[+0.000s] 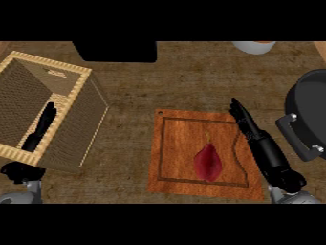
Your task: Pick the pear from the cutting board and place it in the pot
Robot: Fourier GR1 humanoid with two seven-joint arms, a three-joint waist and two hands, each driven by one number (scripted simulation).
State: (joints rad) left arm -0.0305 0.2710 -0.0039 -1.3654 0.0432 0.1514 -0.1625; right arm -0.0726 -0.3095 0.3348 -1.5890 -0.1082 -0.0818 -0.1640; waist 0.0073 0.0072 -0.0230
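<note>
A dark red pear (208,161) lies on the wooden cutting board (176,158), stem pointing away from me. My right hand (258,141) stands just right of the pear over the board's right edge, fingers straight and pointing up the view, holding nothing. The black pot (324,112) sits at the right edge, its grey handle (299,136) facing the hand. My left hand (39,129) rests open at the left, fingers up, inside the wicker basket.
A large woven basket (66,119) occupies the left of the counter. A black object (116,50) sits at the back centre and a pale bowl (254,46) at the back right. Bare wood lies between basket and board.
</note>
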